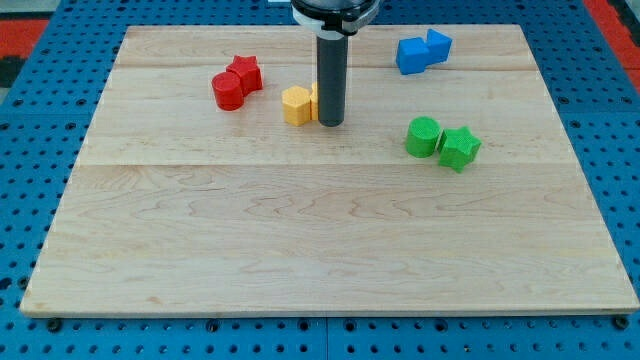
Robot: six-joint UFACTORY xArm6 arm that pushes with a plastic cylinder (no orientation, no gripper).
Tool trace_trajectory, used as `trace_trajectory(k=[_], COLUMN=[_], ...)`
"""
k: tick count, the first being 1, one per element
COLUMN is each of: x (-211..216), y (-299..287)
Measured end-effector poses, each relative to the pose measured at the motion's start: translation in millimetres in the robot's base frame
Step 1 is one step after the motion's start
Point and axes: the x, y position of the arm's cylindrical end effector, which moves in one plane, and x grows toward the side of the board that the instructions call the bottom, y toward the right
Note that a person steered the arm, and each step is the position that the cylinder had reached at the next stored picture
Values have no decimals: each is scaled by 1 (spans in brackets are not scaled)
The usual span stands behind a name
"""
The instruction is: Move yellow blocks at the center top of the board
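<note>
My tip [331, 123] rests on the wooden board [300, 250] a little below the middle of its top edge; it is a bare rod with nothing to open or close, and it holds nothing. Just off its side toward the view's left sits the yellow hexagonal block [296, 105], and a sliver of a second yellow block [314, 97] shows between that one and the rod, though the rod hides most of it, so I cannot tell its shape. Both yellow pieces lie left of my tip and below the top edge, so I judge a push must come from below them, toward the top. Farther left stand the red cylinder [227, 91] and red star [245, 72]; toward the top right corner sit two blue blocks [422, 51]; right of the tip are the green cylinder [422, 136] and green star [459, 147].
</note>
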Motion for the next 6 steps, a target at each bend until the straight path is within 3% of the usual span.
trace_trajectory(k=[2,4,6], x=[-21,20,-94], y=[2,-15,-38])
